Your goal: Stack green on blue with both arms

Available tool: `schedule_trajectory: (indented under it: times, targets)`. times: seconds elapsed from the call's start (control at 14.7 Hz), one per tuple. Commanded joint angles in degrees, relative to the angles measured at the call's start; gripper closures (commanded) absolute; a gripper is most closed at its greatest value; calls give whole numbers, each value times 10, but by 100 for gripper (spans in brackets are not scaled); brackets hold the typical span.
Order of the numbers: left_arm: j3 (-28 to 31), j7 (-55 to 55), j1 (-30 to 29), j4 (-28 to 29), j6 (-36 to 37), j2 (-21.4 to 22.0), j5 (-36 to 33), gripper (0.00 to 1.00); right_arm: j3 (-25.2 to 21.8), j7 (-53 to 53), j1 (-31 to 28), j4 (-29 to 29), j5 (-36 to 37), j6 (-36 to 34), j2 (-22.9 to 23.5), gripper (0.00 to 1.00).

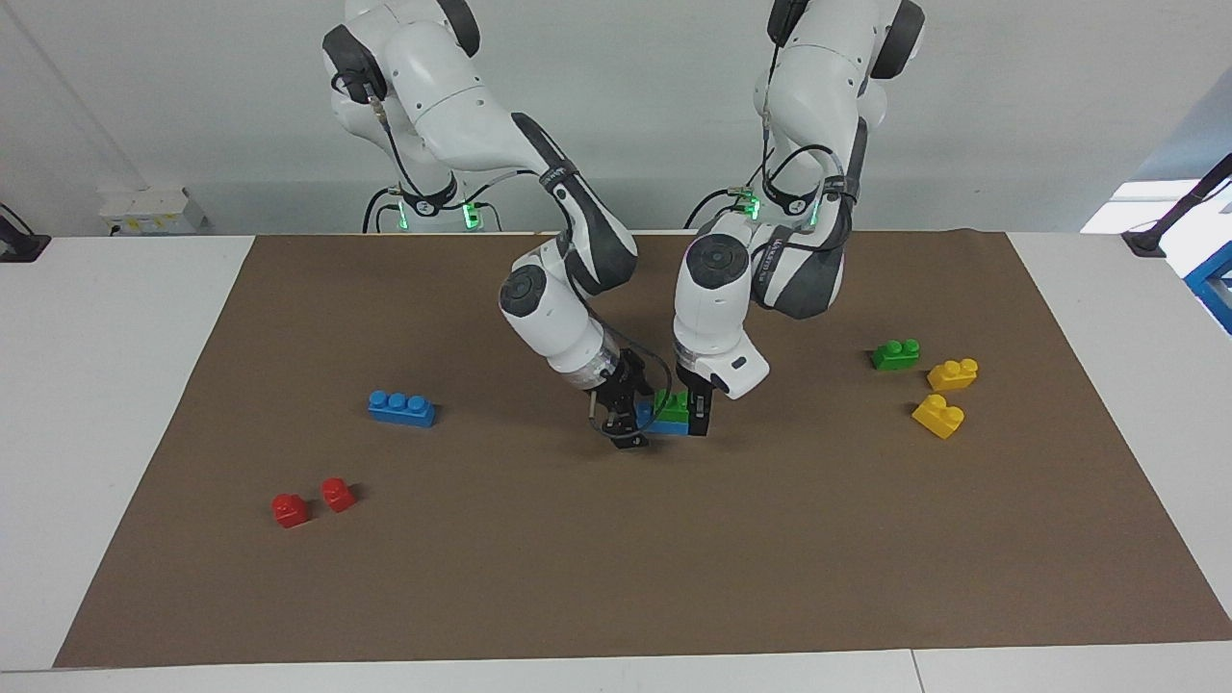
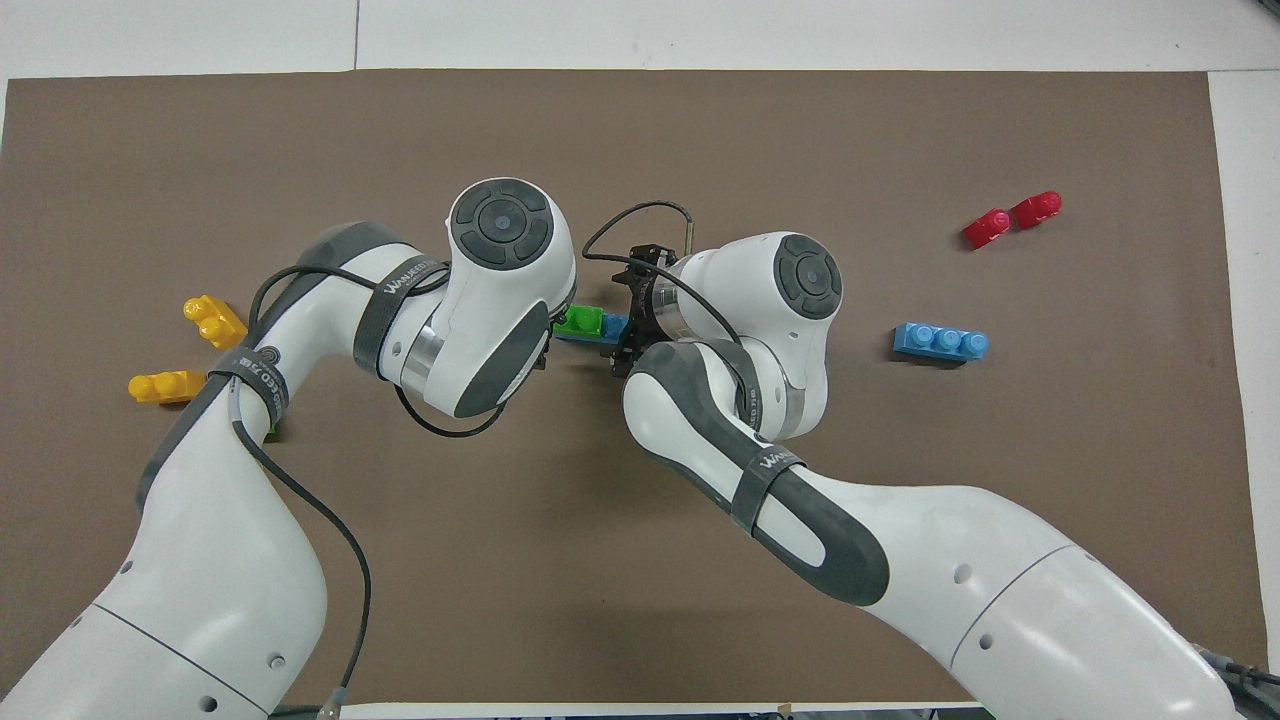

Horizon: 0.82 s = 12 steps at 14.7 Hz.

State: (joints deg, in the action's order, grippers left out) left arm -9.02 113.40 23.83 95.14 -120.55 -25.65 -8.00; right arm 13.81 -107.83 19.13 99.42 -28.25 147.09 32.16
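A green brick (image 1: 673, 404) sits flat on a blue brick (image 1: 664, 424) at the middle of the brown mat (image 1: 616, 577). My left gripper (image 1: 695, 412) is opening around the green brick from above. My right gripper (image 1: 624, 416) is open at the end of the blue brick toward the right arm's side. The pair is at or just above the mat. In the overhead view the green brick (image 2: 580, 320) and blue brick (image 2: 613, 325) show between the two wrists. The left gripper's fingers are hidden there; the right gripper (image 2: 628, 322) shows.
A second blue brick (image 1: 401, 407) and two red bricks (image 1: 291, 509) lie toward the right arm's end. A second green brick (image 1: 895, 354) and two yellow bricks (image 1: 953, 373) lie toward the left arm's end.
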Motion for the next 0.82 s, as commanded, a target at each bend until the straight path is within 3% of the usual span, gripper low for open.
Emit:
schedule_trajectory:
  times: [0.0,0.34,0.75]
  targets:
    - [6,-8,4,-4,17,13,-9,0,3,16,-8,6,-4,4,-4,0]
    - [6,-48,-20,0,29,55,-5,0,0,17,-36,-2,-1,-34,-24,0]
    - [6,-281,-86,0,70,101,11,0,-2,14,-87,3,6,-101,-99,0]
